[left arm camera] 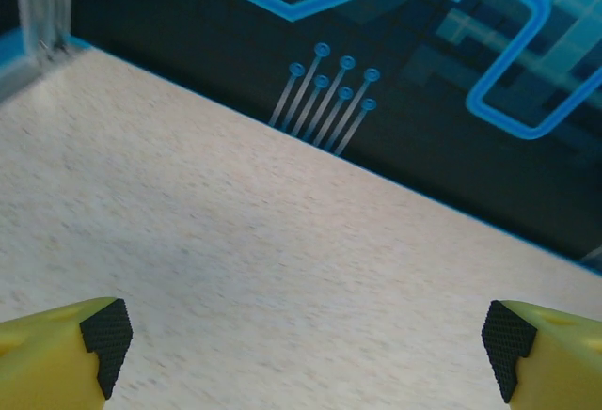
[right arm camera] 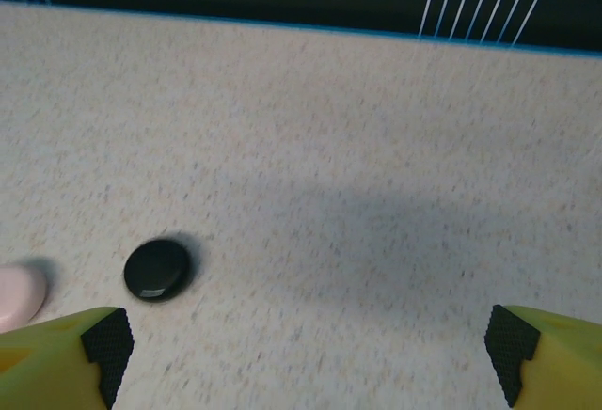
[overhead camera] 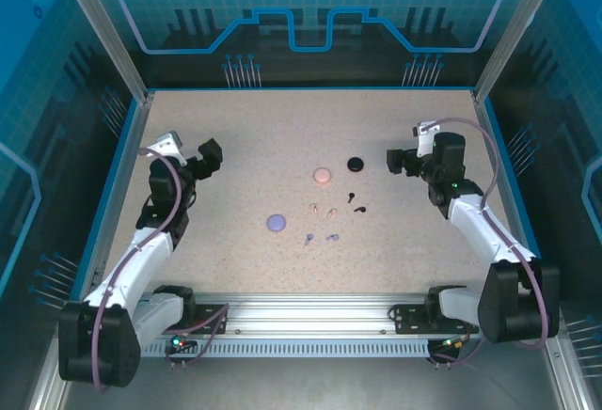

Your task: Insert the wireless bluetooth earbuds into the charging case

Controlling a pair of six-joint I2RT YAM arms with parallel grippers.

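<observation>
Closest to the camera is the metal rail (overhead camera: 310,308) with both arm bases on it, right at the near edge of the speckled table (overhead camera: 254,128). All the earbuds sit loose in a little cluster mid-table, between the two arms: pink earbuds (overhead camera: 313,209) side by side, lilac earbuds (overhead camera: 308,239) just nearer than those, and black earbuds (overhead camera: 360,209) to the right of the pink ones. None of them is in a case.

Three round lidded cases ring that cluster. The purple case (overhead camera: 275,223) is to its left, the pink case (overhead camera: 323,176) is on the far side, and the black case (overhead camera: 355,163) is a bit farther and right of the pink one.

The left gripper (overhead camera: 213,154) hangs over bare table, well left of everything, with its jaws spread wide and nothing between them. The right gripper (overhead camera: 393,160) is also wide open and empty. It's near the black case, to the case's right, and well apart from the earbuds. Its wrist camera catches the black case ahead and to the left of its pads (right arm camera: 106,342), with the edge of the pink case farther left.
</observation>
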